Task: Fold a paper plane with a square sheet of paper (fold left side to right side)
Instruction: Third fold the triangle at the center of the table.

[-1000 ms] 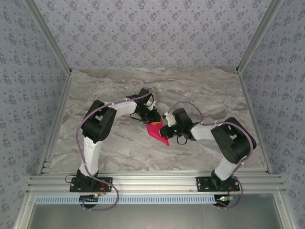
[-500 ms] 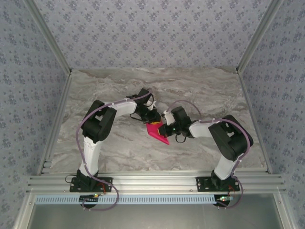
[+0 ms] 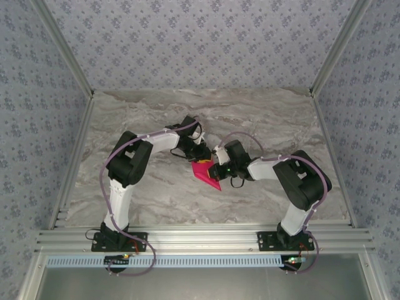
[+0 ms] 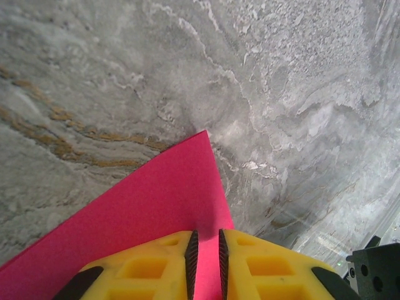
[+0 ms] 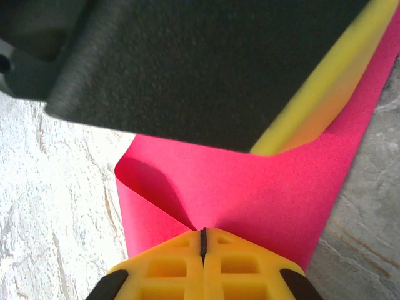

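While the fold looks only part done, the square sheet of paper (image 3: 206, 173) lies creased mid-table (image 3: 156, 200) between 2 arms. Next, I judge, the lifted flap needs carrying across and pressing flat. The left gripper (image 4: 207, 244) sits on the sheet, jaws a slit apart; whether it pinches I cannot tell. The right gripper (image 5: 203, 240) is clenched on a raised flap.

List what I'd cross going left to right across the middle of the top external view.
Left wallpapered wall → left arm → folded magenta paper sheet → right arm → right wallpapered wall.
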`<state>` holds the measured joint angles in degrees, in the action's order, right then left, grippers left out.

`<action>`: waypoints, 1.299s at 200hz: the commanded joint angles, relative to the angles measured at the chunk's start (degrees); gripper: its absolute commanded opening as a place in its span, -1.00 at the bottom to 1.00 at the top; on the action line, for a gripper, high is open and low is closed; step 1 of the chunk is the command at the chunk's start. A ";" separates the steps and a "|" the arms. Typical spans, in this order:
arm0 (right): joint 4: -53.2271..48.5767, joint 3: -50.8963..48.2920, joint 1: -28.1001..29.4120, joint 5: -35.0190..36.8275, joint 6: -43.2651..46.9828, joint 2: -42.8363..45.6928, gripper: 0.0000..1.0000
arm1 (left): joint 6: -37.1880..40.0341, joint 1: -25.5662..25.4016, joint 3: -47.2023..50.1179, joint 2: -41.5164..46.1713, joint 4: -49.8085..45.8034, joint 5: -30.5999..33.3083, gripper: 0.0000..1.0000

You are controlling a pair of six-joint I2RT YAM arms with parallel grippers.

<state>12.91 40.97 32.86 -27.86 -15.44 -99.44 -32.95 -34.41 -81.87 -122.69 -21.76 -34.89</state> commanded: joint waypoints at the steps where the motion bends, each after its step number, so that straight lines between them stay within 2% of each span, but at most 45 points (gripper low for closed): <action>1: -4.07 -0.76 -0.43 0.87 0.42 -1.07 -0.96 | 1.47 -0.49 -0.90 0.26 -4.80 2.31 -0.59; 29: -4.45 -0.99 -0.36 1.53 0.41 -1.65 -0.96 | 1.90 -0.18 -2.33 1.36 -6.16 2.80 -0.44; 57: -4.70 -0.64 -0.35 1.93 0.41 -2.50 -0.96 | 2.41 0.89 -3.01 4.41 -7.43 4.22 -0.19; 88: -4.82 -0.31 -0.41 1.78 0.59 -2.82 -0.96 | 2.67 3.64 0.34 11.02 -8.03 7.04 -0.12; 100: -4.84 -0.24 -0.38 1.75 0.68 -2.78 -0.96 | 2.24 4.79 3.27 14.32 -7.22 7.37 -0.13; 121: -4.91 -0.22 -0.43 1.50 0.85 -2.87 -0.96 | 1.82 5.34 8.45 19.62 -5.65 6.75 -0.30; 150: -5.08 0.13 -0.42 1.23 0.94 -3.17 -0.96 | -2.01 3.72 16.70 23.40 1.08 0.97 -0.51; 196: -5.70 0.34 -0.43 1.16 1.12 -3.04 -0.96 | -7.03 -1.16 21.34 21.55 8.64 -0.25 -0.57; 260: -6.23 0.45 -0.34 1.14 1.29 -3.11 -0.96 | -7.47 -2.94 21.52 17.19 9.10 1.29 -0.58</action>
<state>12.21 41.58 32.69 -28.38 -15.40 -100.07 -39.77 -36.60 -60.49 -104.18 -13.89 -33.71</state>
